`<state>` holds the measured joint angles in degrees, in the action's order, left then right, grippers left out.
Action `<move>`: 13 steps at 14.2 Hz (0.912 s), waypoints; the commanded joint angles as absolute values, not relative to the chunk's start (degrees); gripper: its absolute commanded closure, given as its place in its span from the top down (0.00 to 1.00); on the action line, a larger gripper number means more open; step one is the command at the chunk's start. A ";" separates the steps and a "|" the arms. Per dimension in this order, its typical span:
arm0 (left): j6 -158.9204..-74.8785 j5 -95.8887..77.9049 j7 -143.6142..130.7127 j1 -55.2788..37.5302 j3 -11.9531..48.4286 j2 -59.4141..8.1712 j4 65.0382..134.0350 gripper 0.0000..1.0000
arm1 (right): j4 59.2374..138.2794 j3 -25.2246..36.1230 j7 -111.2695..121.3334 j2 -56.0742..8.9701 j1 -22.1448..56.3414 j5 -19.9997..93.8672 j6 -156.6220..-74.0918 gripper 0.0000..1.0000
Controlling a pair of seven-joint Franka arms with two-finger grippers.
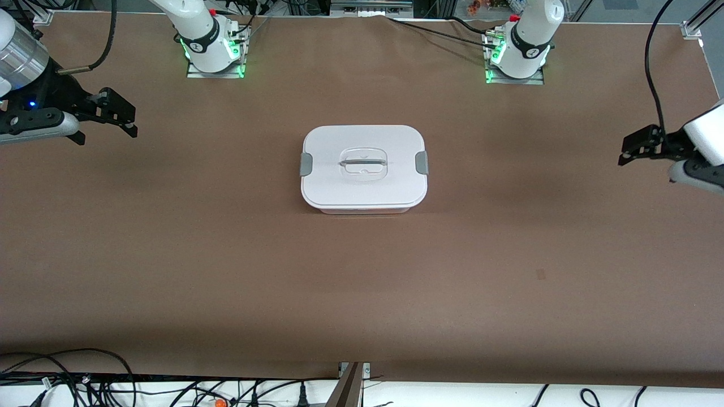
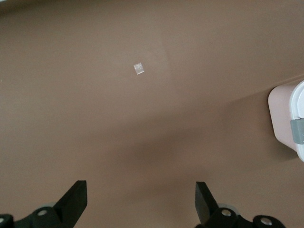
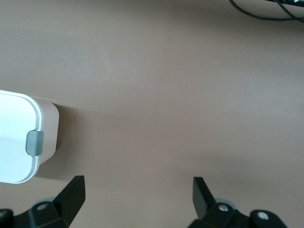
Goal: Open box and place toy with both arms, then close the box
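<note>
A: How is the surface to be described?

B: A wide table (image 1: 169, 254) is covered in plain brown material. Black cables (image 1: 85, 379) are bunched along the edge nearest the front camera, and a cable (image 1: 435, 25) is laid across the strip between the two arm bases. A small pale square mark (image 2: 139, 68) is seen on the covering in the left wrist view.

A: And where is the box?

B: The box (image 1: 364, 168) is set in the middle of the table, between the two arms and well apart from both. Its white lid (image 1: 362, 141) is on, with a grey clip (image 1: 306, 164) at the right arm's end, another clip (image 1: 421, 163) at the left arm's end, and a clear recessed handle (image 1: 363, 163) in the centre. The pinkish wall is visible under the lid in both wrist views. The toy is not seen in any view.

A: How are the arms posed?

B: The right gripper (image 1: 116, 116) is held above the table at the right arm's end, its fingers (image 3: 71, 194) spread wide with nothing between them. The left gripper (image 1: 636, 150) is held above the left arm's end, its fingers (image 2: 73, 197) likewise apart and empty. Each is pointed straight down at the table.
</note>
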<state>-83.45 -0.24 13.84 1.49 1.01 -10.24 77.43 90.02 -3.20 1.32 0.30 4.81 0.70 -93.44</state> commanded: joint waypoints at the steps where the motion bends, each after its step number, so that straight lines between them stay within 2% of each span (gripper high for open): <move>1: -80.88 -1.32 4.08 0.70 0.35 -6.86 79.89 1.00 | 89.30 -3.43 2.29 0.09 4.48 0.97 -93.25 1.00; 5: -75.77 -0.80 0.26 0.09 0.35 -6.24 79.90 1.00 | 89.21 -3.43 2.29 0.09 4.48 0.97 -93.25 1.00; 13: -76.11 -2.11 0.70 0.35 1.05 -9.67 77.61 1.00 | 89.30 -3.43 2.29 0.09 4.48 0.97 -93.34 1.00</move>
